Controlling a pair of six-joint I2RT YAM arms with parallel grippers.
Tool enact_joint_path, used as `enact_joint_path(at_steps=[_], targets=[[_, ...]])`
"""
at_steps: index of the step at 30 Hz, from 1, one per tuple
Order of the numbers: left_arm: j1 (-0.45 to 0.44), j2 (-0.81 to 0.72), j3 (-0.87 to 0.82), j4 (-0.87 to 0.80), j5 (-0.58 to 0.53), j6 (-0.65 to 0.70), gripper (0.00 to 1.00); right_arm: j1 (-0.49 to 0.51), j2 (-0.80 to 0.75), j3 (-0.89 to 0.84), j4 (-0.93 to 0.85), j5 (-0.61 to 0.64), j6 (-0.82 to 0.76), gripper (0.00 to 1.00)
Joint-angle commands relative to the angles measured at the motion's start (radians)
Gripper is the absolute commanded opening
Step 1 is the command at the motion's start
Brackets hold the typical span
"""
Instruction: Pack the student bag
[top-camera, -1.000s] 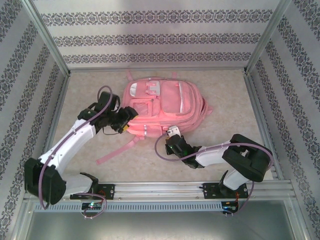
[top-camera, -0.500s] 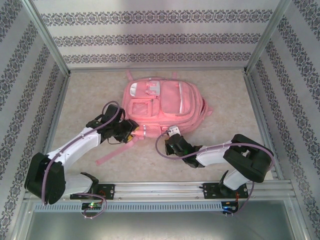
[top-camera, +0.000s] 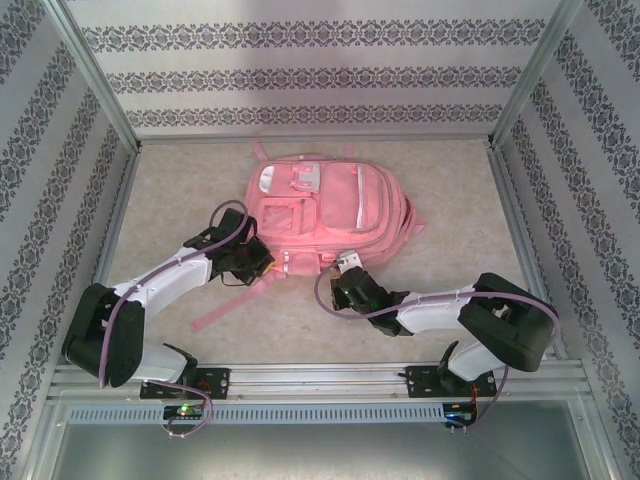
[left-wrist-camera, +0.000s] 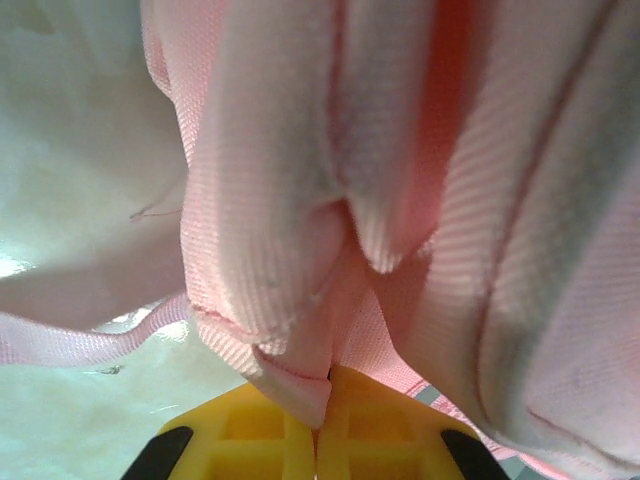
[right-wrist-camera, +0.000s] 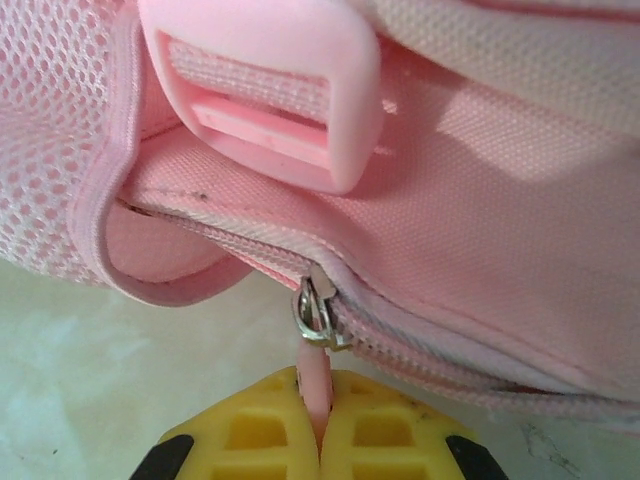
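The student bag (top-camera: 330, 205), a big pink backpack, lies flat in the middle of the table, front pockets facing up. At its near left corner my left gripper (top-camera: 262, 262) is shut on a fold of the bag's pink fabric (left-wrist-camera: 290, 300), which is pinched between the yellow fingertips (left-wrist-camera: 250, 430). My right gripper (top-camera: 345, 275) is at the bag's near edge, shut on the pink zipper pull (right-wrist-camera: 317, 385) that hangs from a metal slider (right-wrist-camera: 318, 318). The zipper (right-wrist-camera: 450, 350) running right from the slider is closed.
A pink strap (top-camera: 225, 305) trails from the bag toward the near left over the beige table (top-camera: 180, 190). A pink plastic buckle (right-wrist-camera: 270, 95) sits just above the zipper. Patterned walls and metal posts (top-camera: 515, 200) enclose the table on three sides.
My left gripper came down at the bag's near left corner and shut on the fabric. The right gripper kept its hold on the zipper pull.
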Motion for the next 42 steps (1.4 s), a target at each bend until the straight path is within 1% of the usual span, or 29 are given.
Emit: enact_joint_path(at_steps=[1,5,6,9,14,18,21,25,29,30,31,33,34,35,36,38,42], targets=[[0.047,-0.008,0.063,-0.083,-0.143,0.082,0.0,-0.033,-0.018,0.005,-0.102,0.038,-0.046,0.0],[0.071,-0.006,0.094,-0.125,-0.176,0.135,0.0,-0.074,-0.026,0.013,-0.15,-0.006,-0.084,0.0],[0.078,-0.006,0.095,-0.128,-0.18,0.146,0.0,-0.092,-0.027,0.017,-0.168,-0.033,-0.087,0.0],[0.102,-0.002,0.093,-0.138,-0.181,0.162,0.0,-0.13,-0.026,0.042,-0.248,-0.087,-0.104,0.0],[0.14,0.015,0.109,-0.15,-0.19,0.204,0.0,-0.172,-0.043,0.056,-0.304,-0.167,-0.13,0.0],[0.176,0.048,0.152,-0.176,-0.197,0.247,0.0,-0.2,-0.066,0.078,-0.388,-0.192,-0.142,0.0],[0.203,0.075,0.179,-0.178,-0.196,0.265,0.0,-0.204,-0.102,0.074,-0.417,-0.207,-0.157,0.0],[0.242,0.121,0.22,-0.196,-0.196,0.281,0.0,-0.226,-0.138,0.077,-0.457,-0.186,-0.112,0.0],[0.285,0.169,0.291,-0.198,-0.199,0.302,0.0,-0.243,-0.126,0.125,-0.539,-0.2,-0.074,0.0],[0.297,0.194,0.321,-0.199,-0.187,0.317,0.02,-0.24,-0.113,0.139,-0.547,-0.231,-0.069,0.0],[0.31,0.216,0.352,-0.206,-0.175,0.328,0.08,-0.234,-0.103,0.152,-0.552,-0.267,-0.067,0.0],[0.326,0.249,0.413,-0.212,-0.129,0.359,0.3,-0.196,-0.086,0.184,-0.55,-0.314,-0.065,0.0],[0.327,0.255,0.442,-0.225,-0.115,0.379,0.38,-0.177,-0.081,0.195,-0.53,-0.341,-0.068,0.0],[0.325,0.252,0.459,-0.242,-0.107,0.393,0.43,-0.161,-0.079,0.204,-0.513,-0.362,-0.066,0.0],[0.325,0.24,0.463,-0.257,-0.096,0.401,0.48,-0.144,-0.074,0.216,-0.492,-0.379,-0.059,0.0],[0.325,0.198,0.434,-0.277,-0.068,0.397,0.53,-0.116,-0.061,0.242,-0.443,-0.419,-0.055,0.0],[0.325,0.076,0.26,-0.248,0.04,0.312,0.55,-0.067,0.0,0.328,-0.398,-0.477,-0.059,0.0]])
